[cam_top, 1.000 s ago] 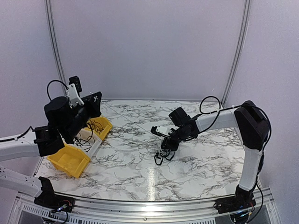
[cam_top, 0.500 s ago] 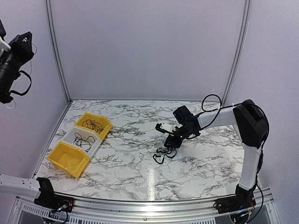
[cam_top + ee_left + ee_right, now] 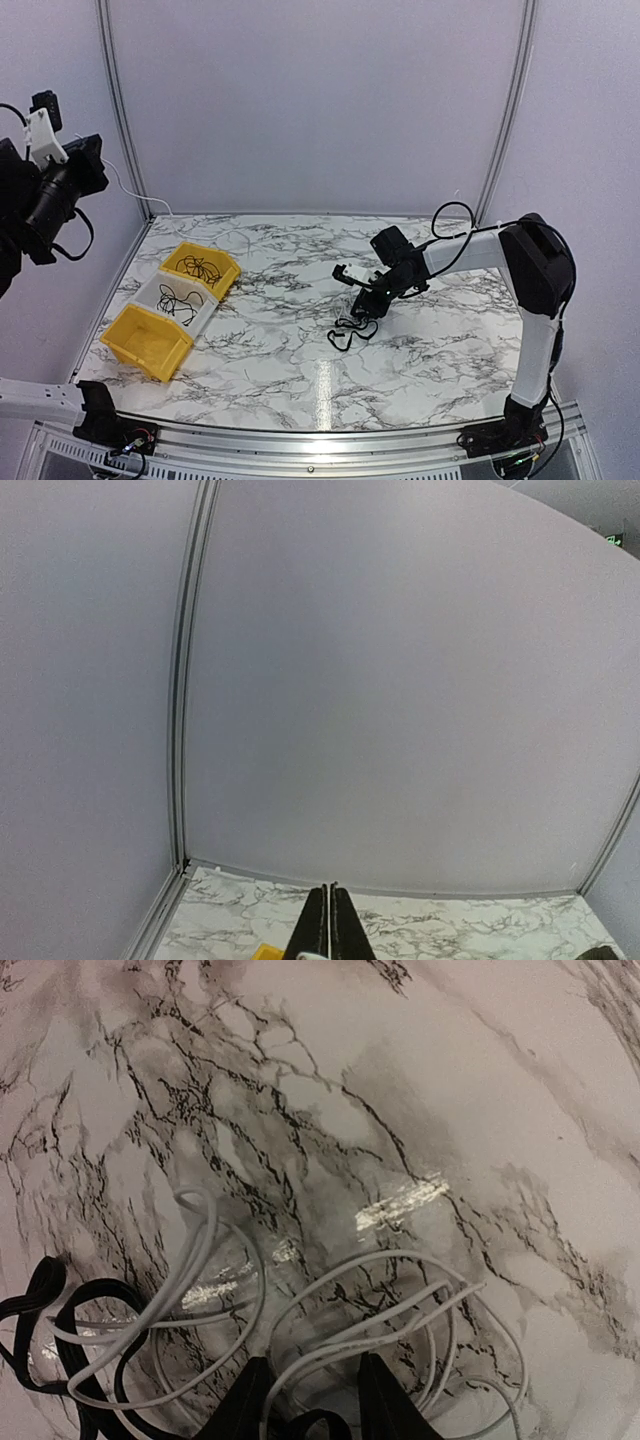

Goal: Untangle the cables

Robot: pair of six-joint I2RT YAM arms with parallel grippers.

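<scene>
Top view: the bundle of thin black and pale flexible cables [image 3: 349,331] lies on the white marble-patterned surface [image 3: 260,360], a little right of the centre of the frame. My right hand [image 3: 366,304] hangs just over its upper edge, touching or almost touching the top loops. The left hand [image 3: 95,160] is high at the upper left of the frame, well apart from the bundle. A thin pale line runs from near it down to the far left corner of the surface. I cannot tell if this is a wire that the hand holds. At the left of the frame three small plastic bins [image 3: 140,345] stand in a row: yellow, white, yellow. The two farther ones carry some thin black wire.

Left wrist view: the two fingers [image 3: 322,930] at the bottom centre are pressed together, and I see nothing between them. Behind them are grey wall, a strip of the surface, a bit of a yellow bin and a dark piece at the lower right edge.

Right wrist view: the fingers [image 3: 248,1405] at the bottom edge stand moderately apart. Pale strands and one black loop pass through the gap, but nothing looks pinched. Pale loops fill the lower centre and black loops the lower left.

I judge the cables to be light, soft, a little springy and smooth. If I pull one, probably the whole bundle will follow. I would take hold of a free outer loop, such as the black one at the lower left, not at a crossing, and hold down the rest with the other hand.
</scene>
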